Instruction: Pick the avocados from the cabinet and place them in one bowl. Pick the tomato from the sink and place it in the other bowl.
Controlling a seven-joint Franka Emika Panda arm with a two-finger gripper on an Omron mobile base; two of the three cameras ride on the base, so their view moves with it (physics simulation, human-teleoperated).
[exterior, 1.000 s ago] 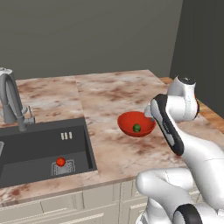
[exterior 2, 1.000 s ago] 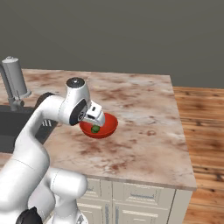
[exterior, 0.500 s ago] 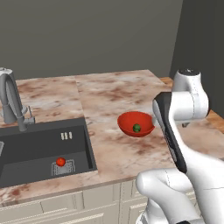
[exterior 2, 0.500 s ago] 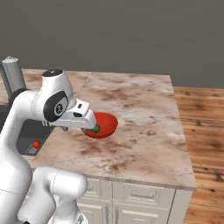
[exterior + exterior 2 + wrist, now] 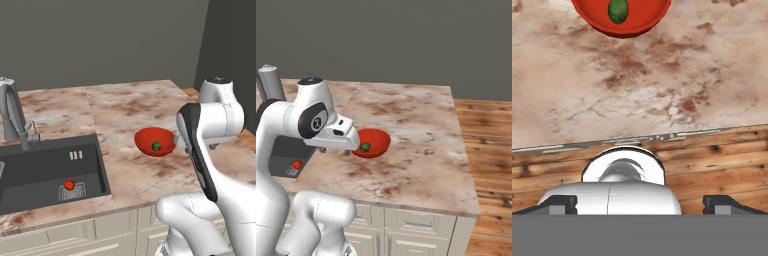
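In the left base view the tomato (image 5: 69, 185) is seen far left, on the rack in the sink (image 5: 30, 170), at about eight o'clock from the red bowl (image 5: 155, 142). One avocado (image 5: 156, 146) lies in that bowl. The hand (image 5: 640, 204) stands wide open and empty over the bench (image 5: 637, 85) edge, the bowl at twelve o'clock in the hand view.
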